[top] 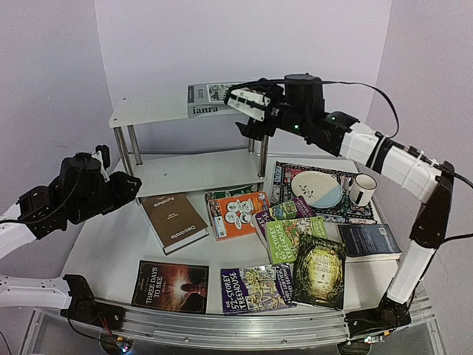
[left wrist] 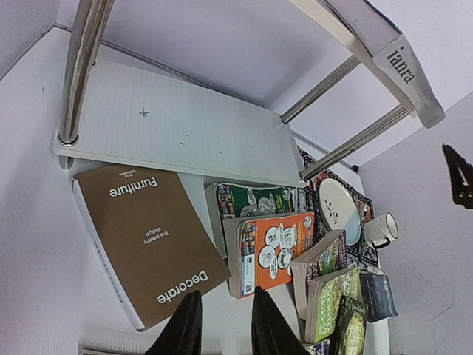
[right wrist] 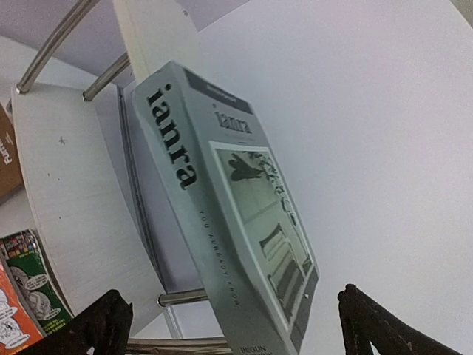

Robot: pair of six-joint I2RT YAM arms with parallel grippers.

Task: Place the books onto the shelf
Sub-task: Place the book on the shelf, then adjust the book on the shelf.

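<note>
The shelf [top: 148, 111] has matt white boards with a faint wood grain, set on polished chrome tube legs [left wrist: 81, 66] that mirror the room. The grey "ianra" book [right wrist: 222, 222] has a smooth, satin paper cover. The brown "Decorate" book [left wrist: 144, 237] is matt card, and the orange paperback [top: 240, 214] is glossy. The plate [top: 316, 188] and the mug [top: 362, 188] are shiny glazed ceramic. The tabletop [top: 103, 244] is smooth matt white, with a brushed metal rail [top: 244, 325] along its near edge.

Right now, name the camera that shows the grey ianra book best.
Right wrist: the ianra book fills the frame, cover and spine readable. Top external shows it small on the shelf, partly hidden by the right gripper. Left wrist catches only its spine end, from below.
</note>
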